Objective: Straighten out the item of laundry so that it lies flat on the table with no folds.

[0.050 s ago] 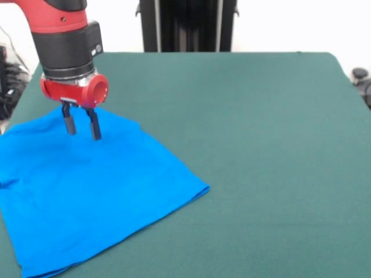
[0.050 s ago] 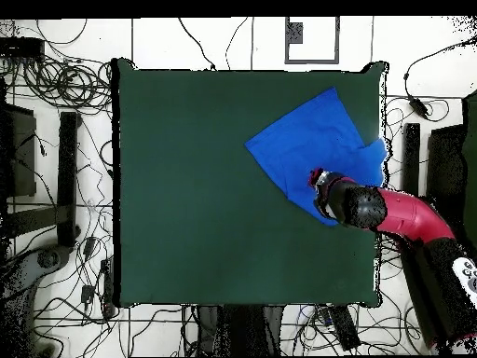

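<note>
not done yet. blue shirt [image 1: 87,197] looks folded over, partly off the table [image 1: 261,145] edge. gripper [image 1: 82,127] spread apart above it, holding nothing.

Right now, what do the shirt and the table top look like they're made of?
The shirt looks like thin, matte knit fabric, likely cotton or a blend: it drapes limp with soft wrinkles. The table top looks like dark green felt or similar cloth: flat, dull, no shine.

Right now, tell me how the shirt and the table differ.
The shirt is bright blue; the table is dark green. The shirt is small and lies askew at one side; the table is far larger and mostly bare. The shirt's fabric ripples; the table's top is smooth. Both are plain, without pattern.
</note>
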Motion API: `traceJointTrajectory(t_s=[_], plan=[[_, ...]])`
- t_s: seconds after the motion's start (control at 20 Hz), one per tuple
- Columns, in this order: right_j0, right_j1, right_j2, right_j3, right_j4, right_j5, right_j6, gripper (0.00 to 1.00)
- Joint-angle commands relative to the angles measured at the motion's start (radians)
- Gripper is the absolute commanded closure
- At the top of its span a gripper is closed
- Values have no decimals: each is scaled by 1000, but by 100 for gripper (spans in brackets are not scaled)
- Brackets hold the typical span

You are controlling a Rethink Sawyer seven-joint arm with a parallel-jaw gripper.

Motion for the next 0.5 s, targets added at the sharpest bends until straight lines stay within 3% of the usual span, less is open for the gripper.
traceJointTrajectory(t_s=[0.05,0.5], plan=[[51,-15,33,144,2,-31,23,0],[32,-35,52,161,-6,2,-32,0]])
